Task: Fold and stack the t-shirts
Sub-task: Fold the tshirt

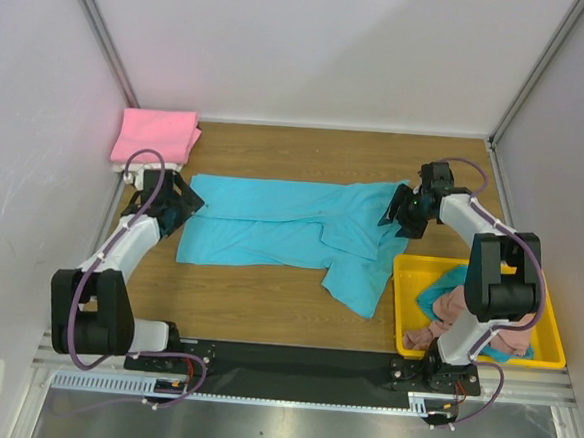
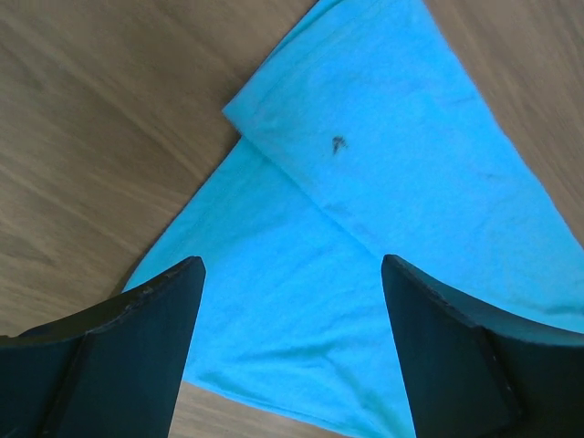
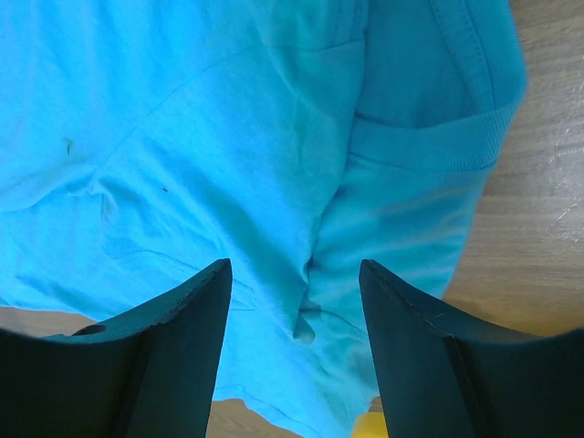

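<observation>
While both pincers hung spread and empty, the turquoise t-shirt [image 1: 281, 228] lay stretched between them on the wood-grain bench [image 1: 266, 307]. It was a soft, matte knit folded lengthwise into a long band, faintly rippled. The band's right end widened into a looser, creased flap.

At the shirt's left end, the left pincer [image 1: 178, 206] was released, its dark, blunt fingers [image 2: 137, 319] wide apart above the cloth. Beneath them the folded layers met in a crisp diagonal edge and a pointed corner, with a small dark speck [image 2: 338, 143] on the upper layer.

At the shirt's right end, the right pincer [image 1: 405, 212] was likewise released, clasping nothing. Below it the fabric bunched in shallow folds beside a ribbed band [image 3: 474, 55].

Beyond the shirt's left end sat a bright pink t-shirt [image 1: 156, 134], folded into a neat, flat rectangle. Just beside the shirt's flap stood a shallow yellow plastic tray [image 1: 554, 343], holding a crumpled dusty pink t-shirt [image 1: 448, 308] heaped over a rumpled teal t-shirt [image 1: 429, 294].
</observation>
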Controlling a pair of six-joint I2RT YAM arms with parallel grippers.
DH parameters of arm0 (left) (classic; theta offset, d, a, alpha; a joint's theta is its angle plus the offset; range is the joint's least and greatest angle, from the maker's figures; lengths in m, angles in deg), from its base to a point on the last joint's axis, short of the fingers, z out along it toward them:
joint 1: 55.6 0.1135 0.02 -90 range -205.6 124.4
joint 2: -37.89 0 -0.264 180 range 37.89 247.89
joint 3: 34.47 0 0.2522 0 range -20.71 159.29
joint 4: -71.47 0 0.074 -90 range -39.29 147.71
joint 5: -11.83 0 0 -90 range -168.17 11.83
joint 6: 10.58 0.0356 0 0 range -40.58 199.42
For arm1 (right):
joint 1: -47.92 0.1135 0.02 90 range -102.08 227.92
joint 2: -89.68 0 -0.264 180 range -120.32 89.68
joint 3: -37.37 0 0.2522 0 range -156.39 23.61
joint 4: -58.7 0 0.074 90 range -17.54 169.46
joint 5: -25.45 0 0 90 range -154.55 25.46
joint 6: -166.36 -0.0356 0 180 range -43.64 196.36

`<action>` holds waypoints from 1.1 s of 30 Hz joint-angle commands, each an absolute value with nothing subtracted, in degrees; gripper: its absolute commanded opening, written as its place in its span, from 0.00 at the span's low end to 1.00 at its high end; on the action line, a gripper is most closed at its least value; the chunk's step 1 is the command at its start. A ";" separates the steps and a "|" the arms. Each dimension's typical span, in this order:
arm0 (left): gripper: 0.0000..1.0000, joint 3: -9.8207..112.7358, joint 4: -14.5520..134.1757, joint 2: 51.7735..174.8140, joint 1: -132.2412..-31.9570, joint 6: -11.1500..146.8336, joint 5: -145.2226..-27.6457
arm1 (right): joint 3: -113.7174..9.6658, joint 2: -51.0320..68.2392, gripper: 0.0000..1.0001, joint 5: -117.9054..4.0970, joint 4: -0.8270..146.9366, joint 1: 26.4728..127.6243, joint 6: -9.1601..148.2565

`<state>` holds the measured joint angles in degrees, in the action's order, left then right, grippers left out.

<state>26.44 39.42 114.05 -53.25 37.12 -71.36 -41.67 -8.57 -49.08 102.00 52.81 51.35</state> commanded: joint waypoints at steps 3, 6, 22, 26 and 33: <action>0.84 19.56 39.51 111.19 -52.96 31.53 -71.76 | -43.01 -9.45 0.64 -49.61 98.39 52.84 50.61; 0.83 17.09 37.16 109.17 -52.88 29.77 -69.57 | -44.59 -11.47 0.64 -49.34 96.81 52.67 50.44; 0.82 10.67 31.60 104.51 -52.96 22.64 -62.26 | -53.04 -15.35 0.61 -49.60 98.38 53.20 45.78; 0.77 9.35 34.05 104.68 -52.96 22.38 -63.05 | -48.39 -11.05 0.62 -51.00 97.86 52.41 44.72; 0.52 8.38 38.98 107.23 -52.88 22.47 -64.29 | -47.67 -13.40 0.61 -48.30 94.97 51.88 45.25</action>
<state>8.81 35.12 105.87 -53.16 23.28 -63.63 -47.50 -13.45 -49.58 97.45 52.13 45.88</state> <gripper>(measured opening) 0.552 0.615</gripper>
